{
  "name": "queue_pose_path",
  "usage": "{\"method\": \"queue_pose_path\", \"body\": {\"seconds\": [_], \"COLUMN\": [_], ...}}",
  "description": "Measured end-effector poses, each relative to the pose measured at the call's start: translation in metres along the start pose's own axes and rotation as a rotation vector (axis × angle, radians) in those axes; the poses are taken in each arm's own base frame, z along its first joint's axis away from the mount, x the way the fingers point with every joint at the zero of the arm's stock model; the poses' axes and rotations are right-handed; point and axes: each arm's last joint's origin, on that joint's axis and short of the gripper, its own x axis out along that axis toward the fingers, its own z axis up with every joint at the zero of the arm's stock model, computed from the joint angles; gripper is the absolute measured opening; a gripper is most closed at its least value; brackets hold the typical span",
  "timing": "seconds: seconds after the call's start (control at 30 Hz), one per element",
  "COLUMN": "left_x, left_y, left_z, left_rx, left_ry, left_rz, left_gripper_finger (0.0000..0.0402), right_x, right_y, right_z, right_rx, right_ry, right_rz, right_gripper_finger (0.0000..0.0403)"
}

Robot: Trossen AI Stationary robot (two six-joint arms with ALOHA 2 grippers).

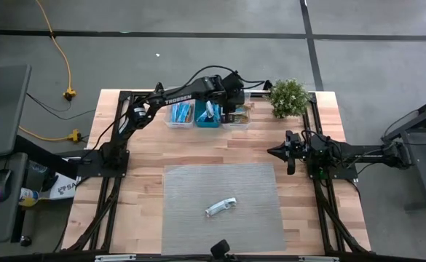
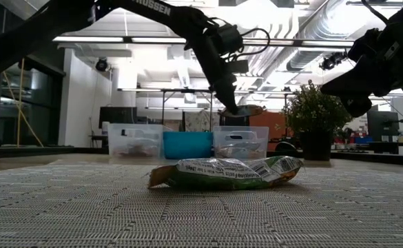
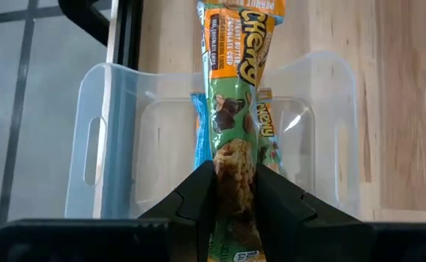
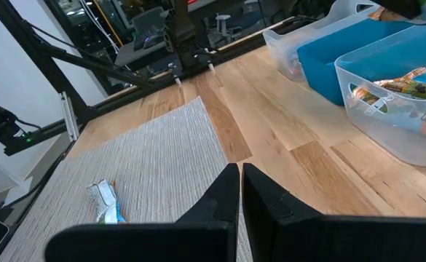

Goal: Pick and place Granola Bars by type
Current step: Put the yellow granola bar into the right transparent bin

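High view: your left gripper (image 1: 234,102) is stretched over the row of three bins at the far edge of the table, above the clear bin (image 1: 237,116) nearest the potted plant (image 1: 289,97). The teal bin (image 1: 207,115) stands beside that one. Your right gripper (image 1: 279,151) waits at the right edge of the grey mat (image 1: 222,198). One silvery-white bar (image 1: 221,207) lies alone on the mat, well apart from both grippers.

Low view: you see that lone bar (image 2: 225,173) lying flat on the mat in the foreground. The left gripper (image 2: 230,108) hangs above the right-hand clear bin (image 2: 240,143) and carries a bar at its tip.

Left wrist view: your left fingers (image 3: 191,200) are clamped on a green-and-orange bar (image 3: 234,124), which hangs over the open clear bin (image 3: 118,138). More wrapped bars lie in the bin beneath it.

Right wrist view: your right fingers (image 4: 223,191) are pressed together with nothing between them. The silvery-white bar (image 4: 105,201) lies on the mat (image 4: 154,160), apart from them.
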Motion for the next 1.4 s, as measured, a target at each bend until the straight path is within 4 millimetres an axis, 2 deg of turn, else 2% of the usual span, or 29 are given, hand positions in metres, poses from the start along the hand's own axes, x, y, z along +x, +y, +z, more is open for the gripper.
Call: {"method": "queue_pose_path", "body": {"seconds": [0.3, 0.47, 0.67, 0.87, 1.1, 1.4], "left_x": [0.002, 0.023, 0.036, 0.037, 0.037, 0.037], "left_y": [-0.001, -0.004, -0.008, -0.006, -0.007, -0.008], "left_z": [-0.001, -0.01, -0.017, -0.014, -0.013, -0.015], "left_rx": [-0.054, -0.108, -0.169, -0.249, -0.265, -0.267], "left_ry": [0.013, 0.058, 0.097, 0.081, 0.054, 0.075], "left_rz": [-0.008, -0.07, -0.123, -0.087, -0.133, -0.132], "left_gripper_finger": [0.0082, 0.0082, 0.0082, 0.0082, 0.0086, 0.0124], "right_x": [0.0, 0.0, 0.0, 0.0, 0.0, 0.0], "right_y": [0.0, 0.0, 0.0, 0.0, 0.0, 0.0], "right_z": [0.0, 0.0, 0.0, 0.0, 0.0, 0.0], "right_rx": [0.0, 0.0, 0.0, 0.0, 0.0, 0.0], "right_ry": [0.0, 0.0, -0.001, -0.001, 0.0, -0.001], "right_rz": [0.0, 0.0, 0.0, 0.0, 0.0, 0.0], "right_gripper_finger": [0.0, 0.0, 0.0, 0.0, 0.0, 0.0]}}
